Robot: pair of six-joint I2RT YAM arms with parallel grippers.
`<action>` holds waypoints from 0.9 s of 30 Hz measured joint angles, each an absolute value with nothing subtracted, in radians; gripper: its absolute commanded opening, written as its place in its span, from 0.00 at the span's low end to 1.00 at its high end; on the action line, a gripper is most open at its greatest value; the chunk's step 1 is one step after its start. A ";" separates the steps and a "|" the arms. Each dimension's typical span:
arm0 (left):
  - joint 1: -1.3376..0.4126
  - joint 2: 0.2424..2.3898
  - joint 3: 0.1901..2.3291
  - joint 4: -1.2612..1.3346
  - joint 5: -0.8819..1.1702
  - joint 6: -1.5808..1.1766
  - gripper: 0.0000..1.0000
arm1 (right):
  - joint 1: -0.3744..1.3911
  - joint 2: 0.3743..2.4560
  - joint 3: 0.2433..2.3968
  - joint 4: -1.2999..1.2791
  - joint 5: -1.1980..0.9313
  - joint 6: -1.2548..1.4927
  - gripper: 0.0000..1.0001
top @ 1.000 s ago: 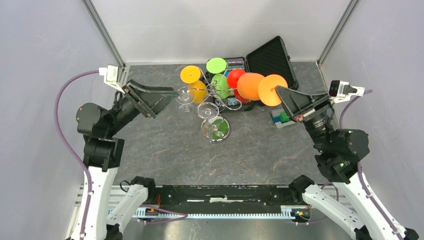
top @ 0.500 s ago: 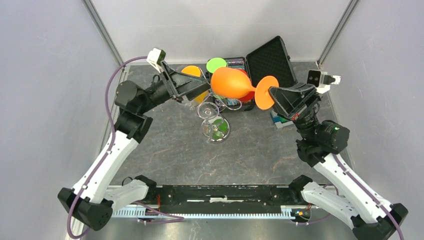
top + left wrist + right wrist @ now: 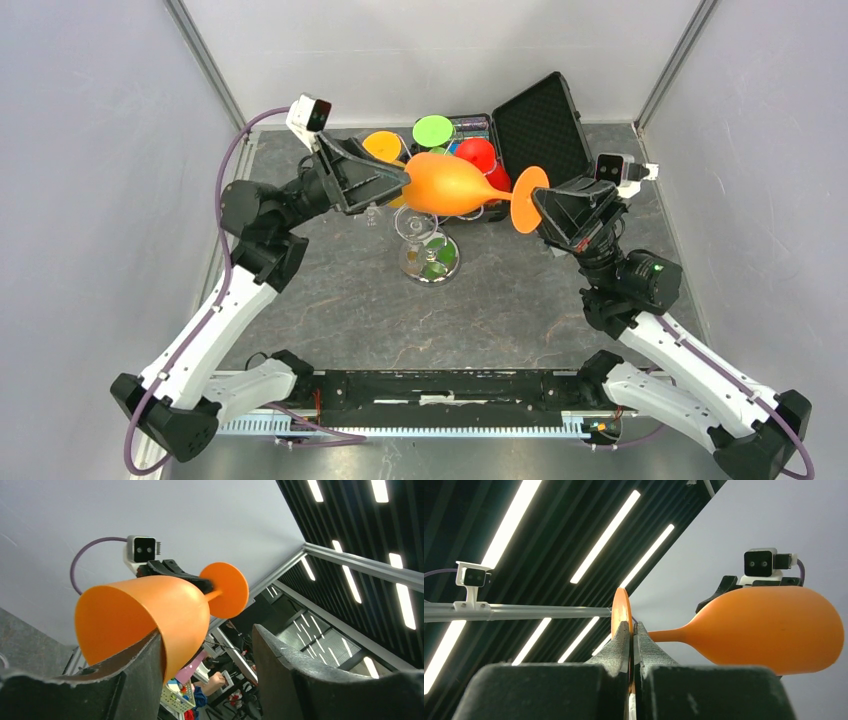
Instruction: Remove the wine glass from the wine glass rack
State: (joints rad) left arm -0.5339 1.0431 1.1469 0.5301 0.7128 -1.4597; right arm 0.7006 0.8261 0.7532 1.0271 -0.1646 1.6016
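The orange wine glass (image 3: 450, 185) hangs level in the air above the wine glass rack (image 3: 430, 262), a chrome stand with a mirrored disc base. My right gripper (image 3: 540, 205) is shut on the glass's flat foot (image 3: 620, 611), and the bowl (image 3: 769, 625) points away from it. At the bowl's mouth, my left gripper (image 3: 400, 180) stands open. In the left wrist view one of its fingers (image 3: 130, 680) lies against the rim of the wine glass (image 3: 150, 605). The other finger (image 3: 300, 675) stands apart from the bowl.
More glasses hang on the rack: a green one (image 3: 433, 130), a red one (image 3: 475, 155), a yellow-orange one (image 3: 382, 147) and a clear one (image 3: 410, 222). An open black case (image 3: 545, 115) stands behind the rack at the back.
My right gripper has carried the orange glass slightly to the left, still above the rack. The left arm swung in to the bowl's mouth and its jaws have narrowed.
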 measured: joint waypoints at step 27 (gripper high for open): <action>-0.533 1.090 1.122 0.796 0.858 -1.594 0.32 | 0.719 0.826 0.691 1.124 -0.097 1.657 0.00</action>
State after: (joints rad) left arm -0.5327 1.0904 1.1217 0.7956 0.8577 -1.5936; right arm 0.7185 0.8265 0.6914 1.1240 -0.0971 1.6566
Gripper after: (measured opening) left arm 0.375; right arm 0.014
